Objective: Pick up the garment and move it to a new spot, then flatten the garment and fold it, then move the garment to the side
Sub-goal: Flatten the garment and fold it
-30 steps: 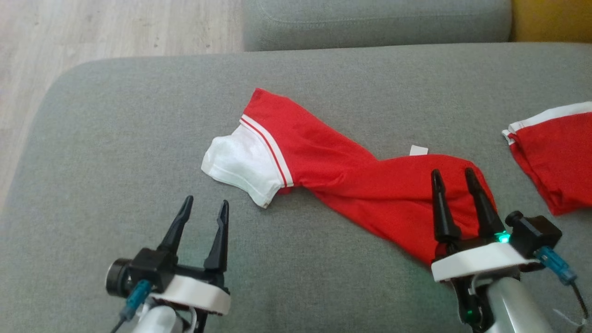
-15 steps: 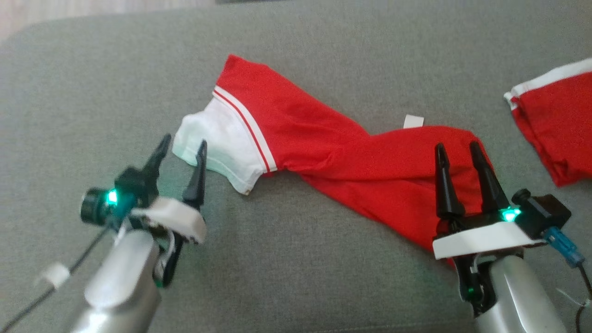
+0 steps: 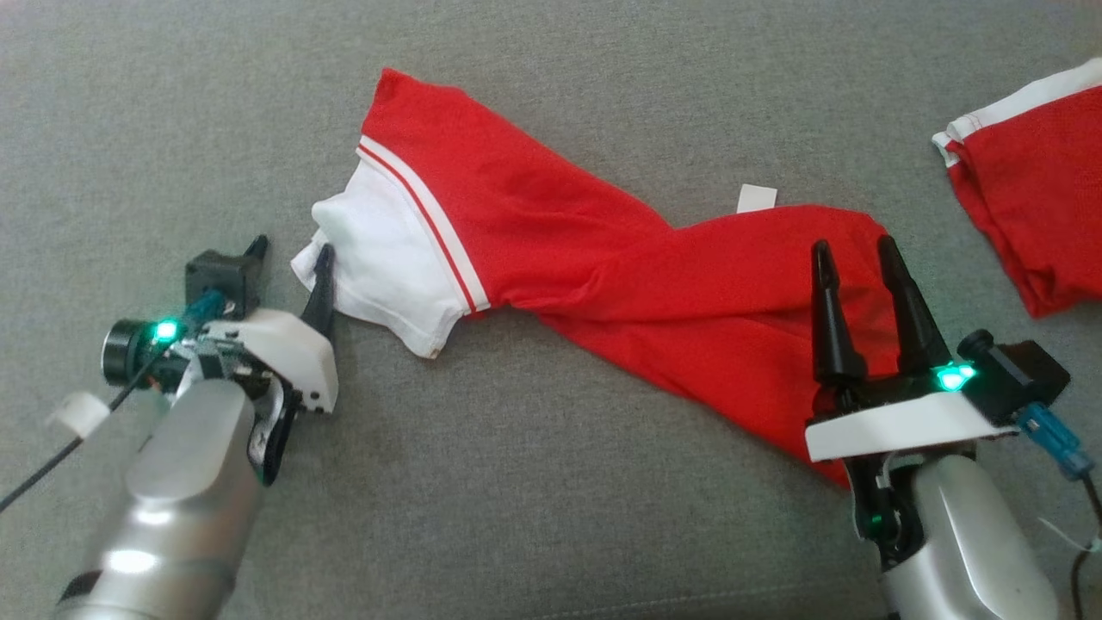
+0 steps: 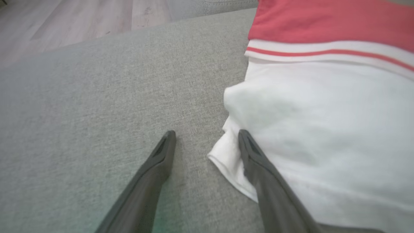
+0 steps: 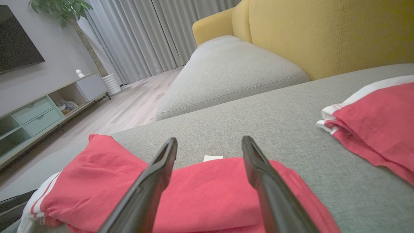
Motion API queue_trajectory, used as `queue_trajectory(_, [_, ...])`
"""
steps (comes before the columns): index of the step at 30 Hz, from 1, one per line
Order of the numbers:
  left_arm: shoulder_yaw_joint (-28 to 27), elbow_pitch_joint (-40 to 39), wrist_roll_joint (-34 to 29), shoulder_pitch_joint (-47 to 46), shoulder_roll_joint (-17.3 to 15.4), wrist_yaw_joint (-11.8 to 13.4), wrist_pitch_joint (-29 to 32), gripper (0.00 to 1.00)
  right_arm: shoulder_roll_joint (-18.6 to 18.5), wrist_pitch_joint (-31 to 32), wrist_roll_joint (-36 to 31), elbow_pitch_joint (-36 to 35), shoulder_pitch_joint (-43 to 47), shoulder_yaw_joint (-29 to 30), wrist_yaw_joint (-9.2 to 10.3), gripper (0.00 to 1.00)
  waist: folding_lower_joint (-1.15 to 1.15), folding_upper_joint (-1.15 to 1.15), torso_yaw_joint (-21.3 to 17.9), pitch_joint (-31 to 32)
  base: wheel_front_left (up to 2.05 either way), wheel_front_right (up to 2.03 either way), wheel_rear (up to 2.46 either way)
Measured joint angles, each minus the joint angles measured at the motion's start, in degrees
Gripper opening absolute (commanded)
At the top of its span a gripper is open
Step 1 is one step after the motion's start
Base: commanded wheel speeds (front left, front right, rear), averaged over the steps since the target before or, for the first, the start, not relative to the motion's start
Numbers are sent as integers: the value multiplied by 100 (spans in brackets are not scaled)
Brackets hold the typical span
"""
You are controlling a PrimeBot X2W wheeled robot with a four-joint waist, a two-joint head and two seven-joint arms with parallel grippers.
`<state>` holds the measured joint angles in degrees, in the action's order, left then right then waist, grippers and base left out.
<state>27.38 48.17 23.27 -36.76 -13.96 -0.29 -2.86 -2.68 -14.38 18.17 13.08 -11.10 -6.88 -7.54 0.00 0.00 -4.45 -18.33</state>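
Observation:
A red garment [image 3: 603, 284] with a white end [image 3: 387, 258] lies twisted across the grey cushion [image 3: 516, 482]. My left gripper [image 3: 291, 248] is open at the white end's outer corner. In the left wrist view the left gripper [image 4: 206, 132] straddles that corner, with the right finger [image 4: 258, 168] lying over the white hem of the garment [image 4: 323, 129]. My right gripper [image 3: 854, 244] is open, fingers apart over the garment's red end. The right wrist view has the right gripper [image 5: 209, 139] hovering above the red cloth of the garment [image 5: 210, 194], holding nothing.
A second red garment with a white band [image 3: 1024, 189] lies at the cushion's right side [image 5: 381, 129]. A small white tag [image 3: 757, 198] lies on the cushion just behind the garment. Behind are another grey cushion [image 5: 233, 71], a yellow sofa back [image 5: 323, 35] and wood floor [image 4: 64, 26].
The head camera has tilted down and closer. My left gripper has advanced from the near cushion up to the garment's white corner. The right gripper has held its place over the red end.

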Motion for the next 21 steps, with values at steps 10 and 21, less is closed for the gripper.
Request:
queue_trajectory(10, [170, 285, 144, -89, 145, -386, -191, 0, 0, 0, 0, 63, -1, -24, 0, 100, 0, 0, 2, 259, 0, 0, 0])
queue_trajectory(21, [-122, -1399, 700, 94, 178, -627, -984, 0, 0, 0, 52, 194, 273, -37, 0, 100, -1, 0, 9, 930, 0, 0, 0])
